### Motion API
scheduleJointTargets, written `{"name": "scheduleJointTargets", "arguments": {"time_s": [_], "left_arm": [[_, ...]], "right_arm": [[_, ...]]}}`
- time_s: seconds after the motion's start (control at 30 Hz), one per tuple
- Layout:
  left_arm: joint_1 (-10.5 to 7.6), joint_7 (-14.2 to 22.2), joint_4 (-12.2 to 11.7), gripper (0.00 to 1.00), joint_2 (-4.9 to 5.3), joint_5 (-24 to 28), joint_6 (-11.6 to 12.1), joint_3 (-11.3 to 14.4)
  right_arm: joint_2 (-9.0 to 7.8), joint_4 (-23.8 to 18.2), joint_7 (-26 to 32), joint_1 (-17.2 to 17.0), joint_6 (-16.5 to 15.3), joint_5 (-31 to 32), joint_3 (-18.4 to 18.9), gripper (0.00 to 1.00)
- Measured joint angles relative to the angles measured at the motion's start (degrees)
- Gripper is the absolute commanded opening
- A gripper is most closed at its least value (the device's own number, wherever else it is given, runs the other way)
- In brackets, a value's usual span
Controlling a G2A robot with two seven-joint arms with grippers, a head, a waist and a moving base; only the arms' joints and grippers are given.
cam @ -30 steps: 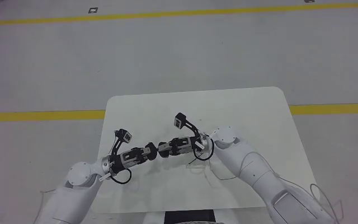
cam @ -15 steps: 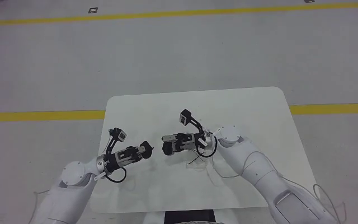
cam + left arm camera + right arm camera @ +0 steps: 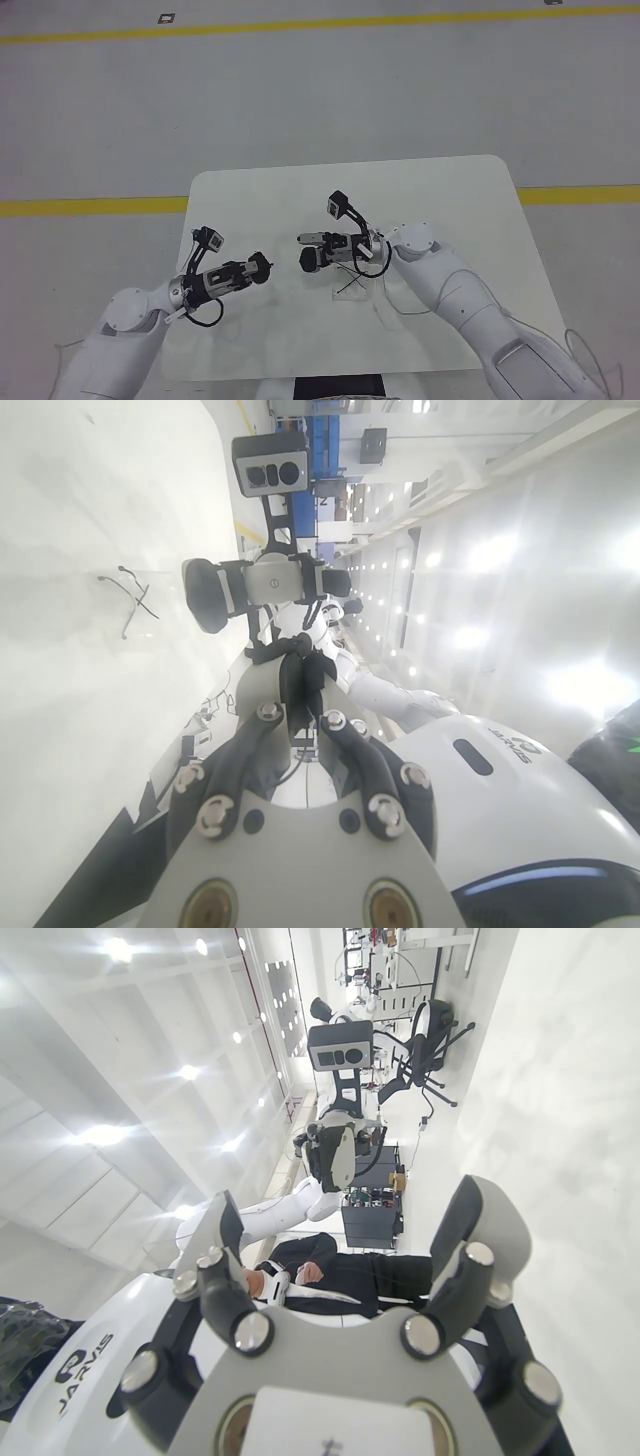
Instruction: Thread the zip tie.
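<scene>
Several thin black zip ties [image 3: 350,283] [image 3: 134,600] lie crossed on a small clear tray [image 3: 366,292] on the white table [image 3: 440,200]. My right gripper [image 3: 304,250] [image 3: 345,1218] hangs open above the table just left of that tray, with nothing between its fingers [image 3: 226,1220]. It also appears open in the left wrist view [image 3: 267,585]. My left gripper [image 3: 261,266] [image 3: 301,660] faces it from a short gap away, fingers shut. A small dark lump sits at its tips; I cannot tell whether it is a zip tie.
The table's rounded front-left edge [image 3: 200,340] lies under the left arm. Black cables [image 3: 372,266] loop at the right wrist, close over the tray. In the right wrist view a standing person [image 3: 345,1273] shows in the room behind.
A second ago the two grippers met tip to tip over the table. They have since drawn apart: the left pulled back leftward, the right pulled back rightward and opened.
</scene>
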State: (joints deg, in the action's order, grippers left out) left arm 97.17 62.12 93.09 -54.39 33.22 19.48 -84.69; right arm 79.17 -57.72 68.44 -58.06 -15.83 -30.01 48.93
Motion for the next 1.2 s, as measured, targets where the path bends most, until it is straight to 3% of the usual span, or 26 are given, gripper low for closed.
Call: {"name": "scheduleJointTargets", "arguments": {"time_s": [0.17,0.3,0.43,0.63,0.77,0.9,1.2], "left_arm": [[1.3,4.1,-1.2,0.0,0.17,1.0,0.0,-5.0],[2.21,6.7,-0.8,0.0,-0.22,2.2,0.0,-7.3],[2.22,6.8,-0.8,0.0,-0.24,2.1,0.0,-7.3],[2.22,6.8,-0.8,0.0,-0.23,2.1,0.0,-7.3],[2.22,6.8,-0.8,0.0,-0.23,2.1,0.0,-7.3],[2.22,6.8,-0.8,0.0,-0.23,2.1,0.0,-7.3],[2.22,6.8,-0.8,0.0,-0.23,2.1,0.0,-7.3]], "right_arm": [[0.0,0.0,0.0,0.0,0.0,0.0,0.0,1.0],[0.0,0.0,0.0,0.0,0.0,0.0,0.0,1.0],[-0.42,-2.2,-1.4,0.4,-0.4,3.4,0.2,1.0],[-2.98,-11.6,-1.1,2.0,3.3,24.1,0.9,1.0],[-4.34,-17.6,1.7,1.8,6.7,33.4,1.3,1.0],[-5.16,-21.7,5.3,1.7,7.7,37.5,1.2,1.0],[-5.17,-21.8,5.3,1.7,7.6,37.5,1.2,1.0]]}}
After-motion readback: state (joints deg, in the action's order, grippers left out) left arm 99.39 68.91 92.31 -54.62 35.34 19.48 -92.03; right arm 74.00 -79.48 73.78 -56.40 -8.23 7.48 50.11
